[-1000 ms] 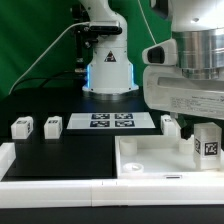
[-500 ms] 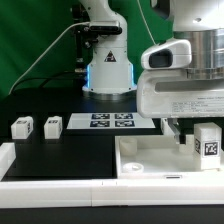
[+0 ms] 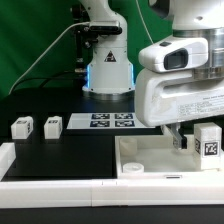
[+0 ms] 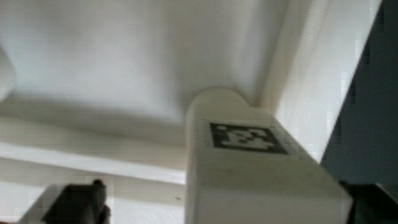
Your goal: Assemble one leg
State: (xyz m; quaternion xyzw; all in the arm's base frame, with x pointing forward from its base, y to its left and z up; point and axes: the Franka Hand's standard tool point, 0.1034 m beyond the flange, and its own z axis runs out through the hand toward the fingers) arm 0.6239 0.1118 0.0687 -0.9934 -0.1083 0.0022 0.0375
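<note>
A white leg [image 3: 207,143] with a black-and-white tag stands upright on the large white tray-like piece [image 3: 150,160], near its right side in the exterior view. In the wrist view this leg [image 4: 249,150] fills the space between my two dark fingers. One finger [image 4: 75,203] stands clear of it, with a gap. The other finger sits close at its far side. My gripper [image 3: 190,140] [image 4: 222,208] is open around the leg. Two more legs [image 3: 20,128] [image 3: 52,125] lie on the black table at the exterior view's left.
The marker board [image 3: 110,122] lies flat on the table behind the tray. The robot base [image 3: 107,70] stands at the back. A white rail [image 3: 60,183] runs along the front edge of the table.
The hand has moved slightly toward the exterior view's left and now hides the leg seen behind the tray. The tagged leg on the tray has not moved.
</note>
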